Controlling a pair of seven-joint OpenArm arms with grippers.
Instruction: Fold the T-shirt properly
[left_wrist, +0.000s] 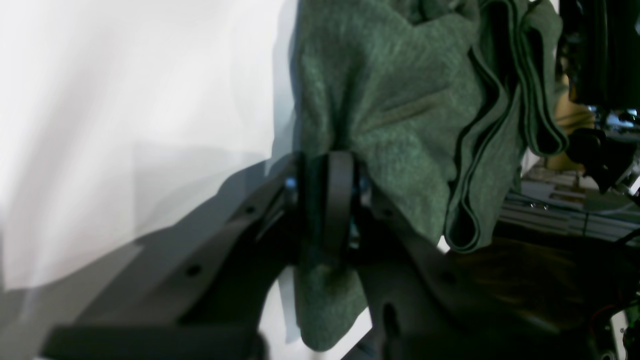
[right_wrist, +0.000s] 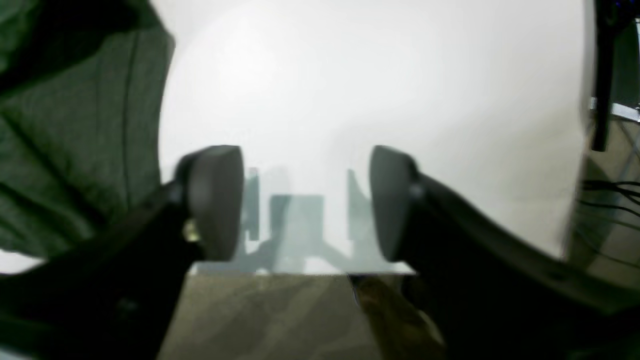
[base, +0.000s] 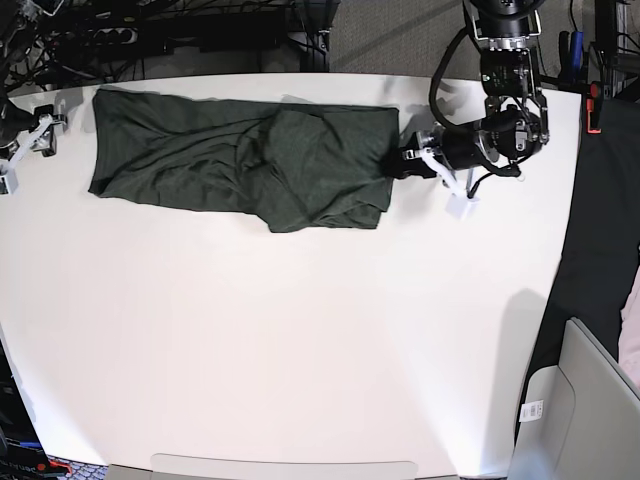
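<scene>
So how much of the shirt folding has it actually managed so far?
Partly done. The T-shirt already lies as a long band along the table's far edge, apparently doubled lengthwise, though rumpled. In hand: the left gripper is clamped on the shirt's edge, while the right gripper is open and empty. Still left: folding the band across into a compact stack.

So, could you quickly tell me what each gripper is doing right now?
Left gripper: shut on the T-shirt edge.
Right gripper: open, holding nothing.
</scene>
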